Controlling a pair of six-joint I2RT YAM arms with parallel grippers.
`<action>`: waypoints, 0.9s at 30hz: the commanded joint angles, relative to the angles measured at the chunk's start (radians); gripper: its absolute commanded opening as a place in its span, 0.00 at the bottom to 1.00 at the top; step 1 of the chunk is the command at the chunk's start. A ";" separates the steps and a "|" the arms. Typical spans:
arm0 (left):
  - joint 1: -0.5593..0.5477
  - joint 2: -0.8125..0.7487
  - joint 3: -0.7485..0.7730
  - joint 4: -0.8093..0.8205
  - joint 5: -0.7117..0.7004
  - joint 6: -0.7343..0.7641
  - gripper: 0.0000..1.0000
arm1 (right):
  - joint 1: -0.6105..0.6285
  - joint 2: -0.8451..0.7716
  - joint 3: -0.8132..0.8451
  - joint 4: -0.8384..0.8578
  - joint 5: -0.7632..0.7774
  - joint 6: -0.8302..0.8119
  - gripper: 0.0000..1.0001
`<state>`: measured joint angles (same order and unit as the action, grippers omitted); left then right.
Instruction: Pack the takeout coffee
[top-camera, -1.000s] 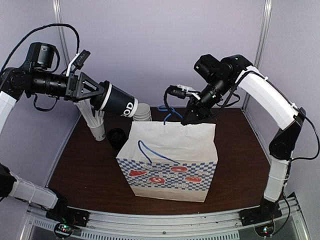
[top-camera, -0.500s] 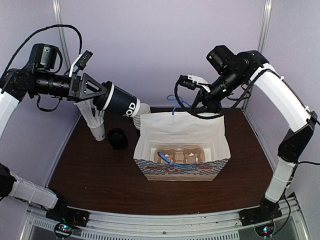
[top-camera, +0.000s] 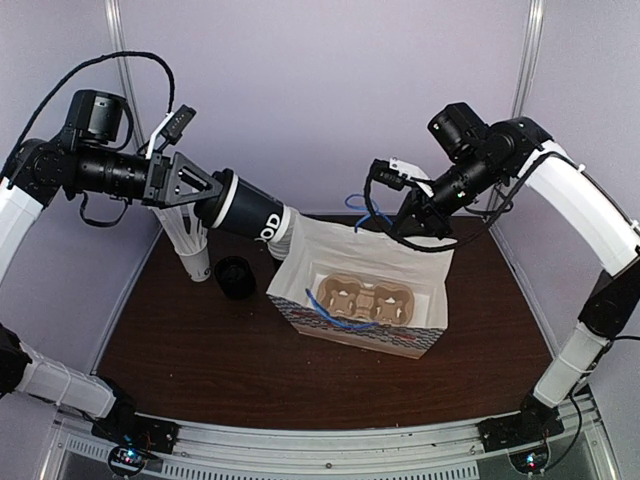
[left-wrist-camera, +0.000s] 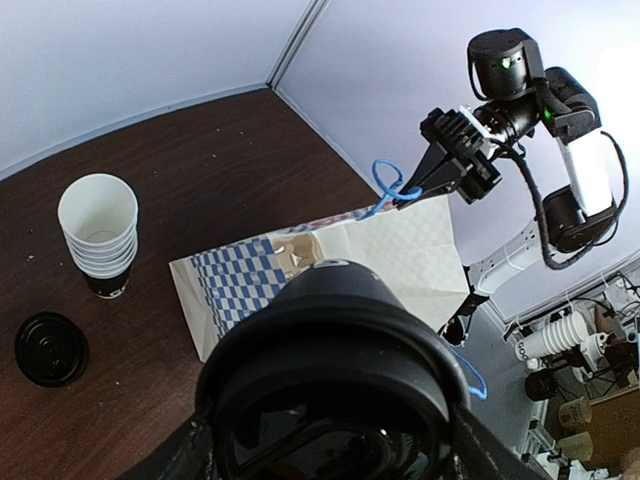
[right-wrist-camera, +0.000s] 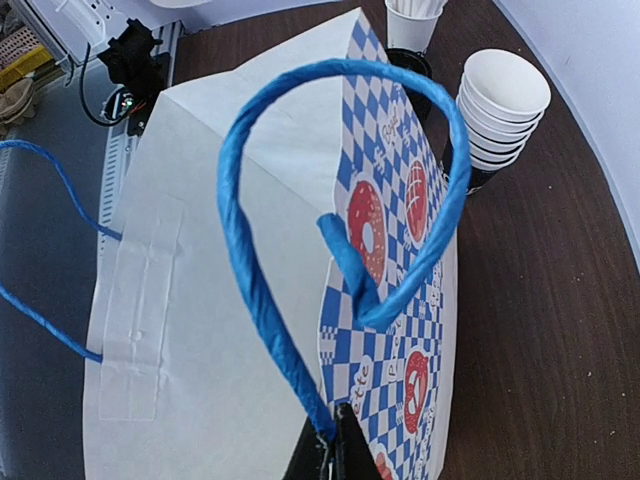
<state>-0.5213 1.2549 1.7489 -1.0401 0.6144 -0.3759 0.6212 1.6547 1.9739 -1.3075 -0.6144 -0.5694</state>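
Grip status | left gripper is clasping takeout coffee, jaws wide | right gripper is pinching blue handle, fully closed

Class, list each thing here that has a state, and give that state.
takeout coffee: lidded, on its side in the air
left pincer: closed on the takeout coffee
right pincer: shut on the blue handle
paper bag: open, tilted
cup carrier: in bag, empty
loose lid: lying on the table
cup stack: upright, lidless
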 joint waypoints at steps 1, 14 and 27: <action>-0.023 -0.007 -0.016 0.054 0.012 0.009 0.53 | 0.002 -0.076 -0.046 0.056 -0.083 0.027 0.00; -0.139 -0.044 -0.116 0.129 -0.028 0.026 0.52 | 0.092 -0.162 -0.203 0.100 -0.174 0.060 0.00; -0.143 -0.076 -0.128 0.127 -0.133 0.058 0.50 | 0.036 -0.149 -0.124 0.126 0.051 0.002 0.00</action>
<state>-0.6613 1.1988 1.6104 -0.9577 0.5255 -0.3450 0.7021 1.5036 1.8004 -1.2179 -0.6334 -0.5423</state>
